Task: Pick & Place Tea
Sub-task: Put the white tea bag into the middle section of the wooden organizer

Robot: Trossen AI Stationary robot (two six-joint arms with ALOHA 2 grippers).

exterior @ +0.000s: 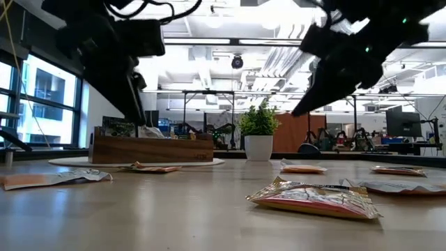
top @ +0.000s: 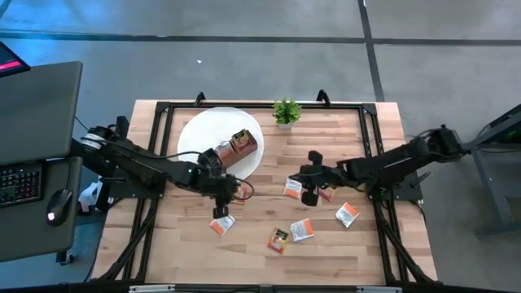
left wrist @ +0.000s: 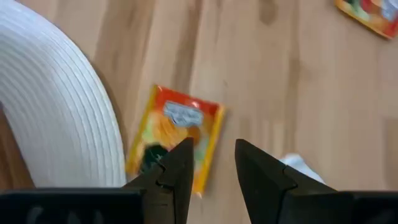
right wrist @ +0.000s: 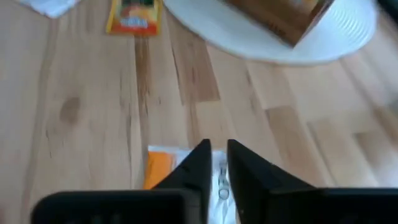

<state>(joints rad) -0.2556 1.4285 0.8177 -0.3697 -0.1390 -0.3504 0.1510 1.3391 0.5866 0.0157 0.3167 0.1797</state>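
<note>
Several tea sachets lie flat on the wooden table (top: pixel 358 252): orange ones (top: pixel 278 240) and white-and-orange ones (top: pixel 302 229) near the front, more at mid-table (top: pixel 293 187). My left gripper (left wrist: pixel 214 155) hangs open, clear of the table, over an orange sachet (left wrist: pixel 177 134) that lies beside the white plate (left wrist: pixel 62 112). My right gripper (right wrist: pixel 219 155) hovers over a white-and-orange sachet (right wrist: pixel 161 165), its fingers a narrow gap apart with nothing between them. In the low view both grippers (exterior: pixel 129 90) (exterior: pixel 327 77) stand well above the tabletop.
A brown wooden compartment box (top: pixel 236 146) sits on the white plate (top: pixel 203 130) at the far left. A small potted plant (top: pixel 286 111) stands at the far edge. Black frame rails (top: pixel 374 138) run along the table's sides. Bare wood shows between the two grippers.
</note>
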